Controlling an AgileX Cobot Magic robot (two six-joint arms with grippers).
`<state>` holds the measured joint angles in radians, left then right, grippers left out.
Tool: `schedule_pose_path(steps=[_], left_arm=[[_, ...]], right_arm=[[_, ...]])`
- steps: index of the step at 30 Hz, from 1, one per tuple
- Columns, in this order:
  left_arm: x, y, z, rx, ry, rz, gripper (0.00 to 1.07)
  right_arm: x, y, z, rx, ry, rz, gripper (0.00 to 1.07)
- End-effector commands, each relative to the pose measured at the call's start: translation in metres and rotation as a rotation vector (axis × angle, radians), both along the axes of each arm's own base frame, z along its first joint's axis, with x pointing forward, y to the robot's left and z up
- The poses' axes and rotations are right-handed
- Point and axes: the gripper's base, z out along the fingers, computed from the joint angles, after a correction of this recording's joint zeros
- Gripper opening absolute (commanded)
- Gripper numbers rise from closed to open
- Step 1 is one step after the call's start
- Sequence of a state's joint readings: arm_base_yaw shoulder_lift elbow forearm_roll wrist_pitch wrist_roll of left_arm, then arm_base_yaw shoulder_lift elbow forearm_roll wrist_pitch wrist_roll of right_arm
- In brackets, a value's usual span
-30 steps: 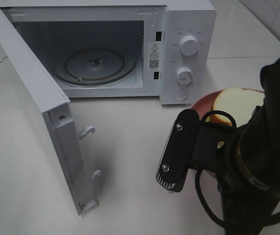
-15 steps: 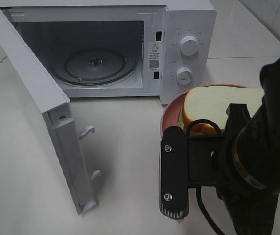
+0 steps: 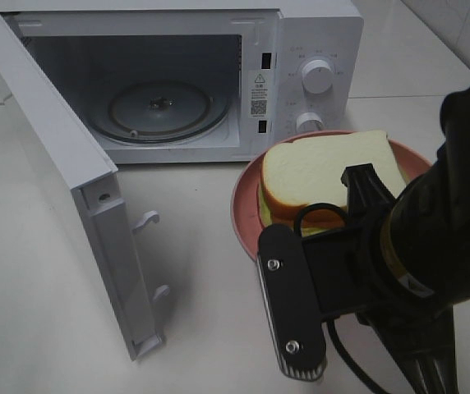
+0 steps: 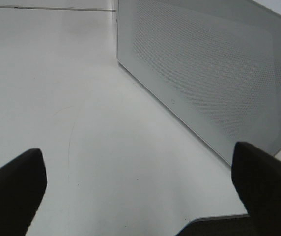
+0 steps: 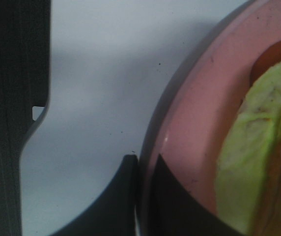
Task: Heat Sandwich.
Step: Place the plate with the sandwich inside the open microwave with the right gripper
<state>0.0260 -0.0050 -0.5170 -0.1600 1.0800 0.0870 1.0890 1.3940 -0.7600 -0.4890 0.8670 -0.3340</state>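
I see one sandwich (image 3: 325, 176), lying flat on one pink plate (image 3: 247, 205). Its long axis runs across the exterior view. The rounded crust end points left towards the open door (image 3: 46, 148), and the squarer end points right. My right arm (image 3: 440, 238) hides its near edge, along with much of the plate. On the right wrist camera only a strip of green and orange filling shows.

The right end effector (image 5: 141, 167) is pinched onto the plate rim, with one finger under and outside it and one on the inner face. I cannot tell whether the plate rests on the worktop (image 3: 210, 279). The plate sits outside the one microwave (image 3: 317, 33), in front of its control panel, and covers part of the lower of two dials (image 3: 309, 123). The cavity holds one glass turntable (image 3: 159, 109).

The left end effector (image 4: 140, 187) is spread wide over bare worktop beside the door, gripping nothing.
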Motion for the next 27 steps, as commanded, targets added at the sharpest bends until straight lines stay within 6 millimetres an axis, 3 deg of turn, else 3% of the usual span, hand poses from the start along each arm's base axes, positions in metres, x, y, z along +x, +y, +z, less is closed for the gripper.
schedule_pose_path(steps=[1, 12, 27], left_arm=[[-0.002, -0.001, 0.0, -0.012, -0.026, -0.009, 0.97], [-0.002, -0.001, 0.0, -0.012, -0.026, -0.009, 0.97], [-0.002, -0.001, 0.0, -0.012, -0.026, -0.009, 0.97]], right_arm=[[0.008, -0.003, 0.003, 0.02, -0.028, 0.005, 0.01], [0.023, -0.001, 0.002, 0.087, -0.024, 0.168, 0.01], [0.045, -0.016, 0.0, 0.127, 0.067, 0.448, 0.01]])
